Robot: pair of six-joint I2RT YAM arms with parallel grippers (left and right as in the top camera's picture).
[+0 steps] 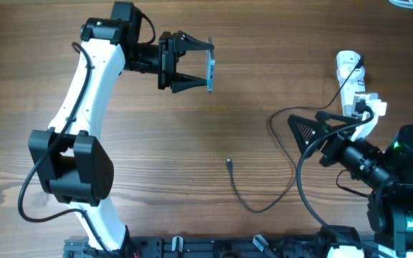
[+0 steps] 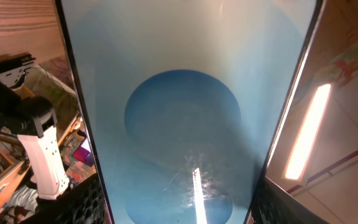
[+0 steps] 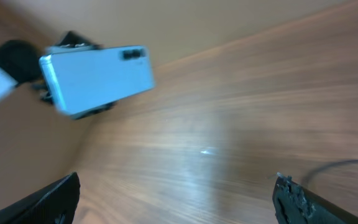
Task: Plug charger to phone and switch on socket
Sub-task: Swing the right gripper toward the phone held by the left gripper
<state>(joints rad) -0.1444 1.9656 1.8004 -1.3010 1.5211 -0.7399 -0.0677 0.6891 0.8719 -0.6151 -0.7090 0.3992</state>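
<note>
1. The desk [image 1: 192,136] is brown wood grain and carries all the rest.
2. The left arm [image 1: 84,93], white with black joints, reaches across the far left part of the desk. Its left pincer [image 1: 208,66] is pinching the phone between both fingers.
3. The right arm [image 1: 400,172], black, sits at the near right corner. The right pincer [image 3: 176,186] is spread wide with nothing between its fingers and points toward the middle of the desk.
4. The socket [image 1: 348,75] is a short white strip lying on the desk at the far right, just beyond the right pincer.
5. The phone [image 1: 211,68] is held clear of the desk and shows edge-on to the overhead camera. In the left wrist view it fills the frame as a pale blue face [image 2: 185,93] with a darker round patch. In the right wrist view it shows a light blue back [image 3: 98,78] with small lenses.
6. The charger [image 1: 262,209] is a thin black cable that loops over the desk from the socket area, past the right pincer, toward the centre. Its plug end cannot be made out.
7. The connector tip [image 1: 229,163] lies on bare wood near the centre, well apart from the phone and touched by neither pincer.
</note>
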